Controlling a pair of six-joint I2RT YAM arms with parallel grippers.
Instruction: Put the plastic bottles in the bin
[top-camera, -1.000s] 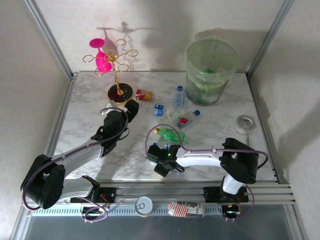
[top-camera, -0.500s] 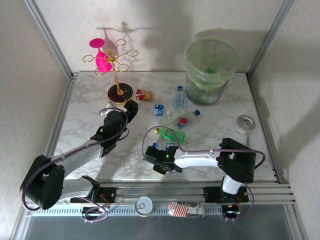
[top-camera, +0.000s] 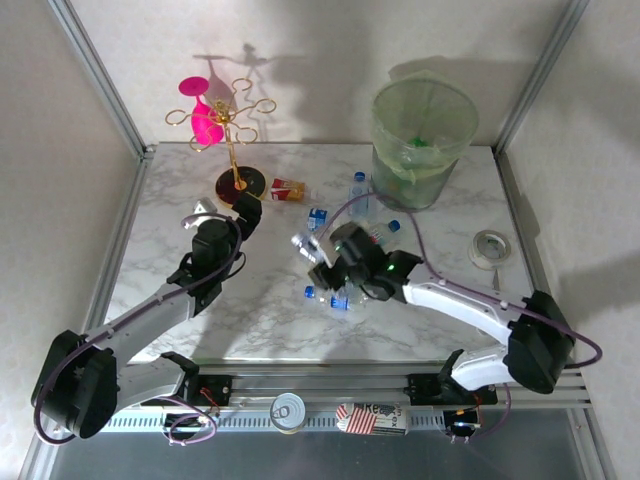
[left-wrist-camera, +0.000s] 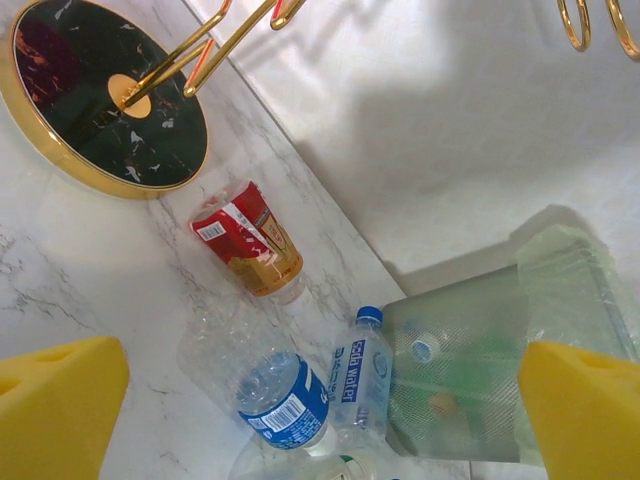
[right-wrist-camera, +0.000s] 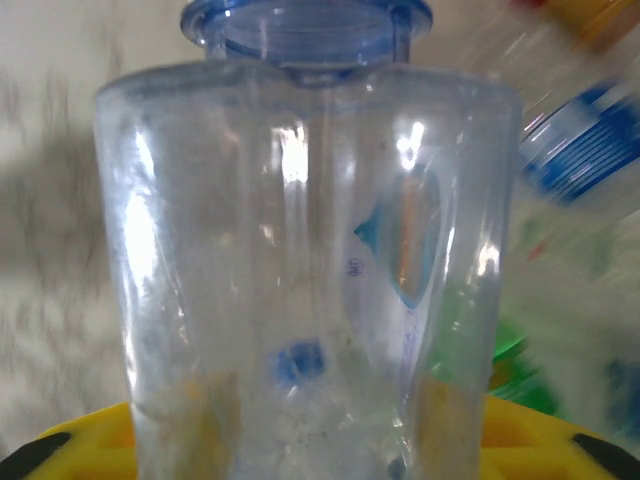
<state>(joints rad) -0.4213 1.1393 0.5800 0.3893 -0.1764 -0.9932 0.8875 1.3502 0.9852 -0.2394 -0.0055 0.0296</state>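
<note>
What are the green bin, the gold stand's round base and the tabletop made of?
The bin: thin translucent green plastic, seemingly; contents show through its wall. The stand's base: glossy dark stone or imitation, veined, with a gold metallic rim. The tabletop: white marble-look surface with grey veins; real stone or laminate, I can't tell.

Robotics lab cell is being indicated: marble-look table (top-camera: 250, 320) is being enclosed by white panels (top-camera: 330, 60), alu. posts (top-camera: 100, 75) and front mtg. rail (top-camera: 330, 385).
</note>
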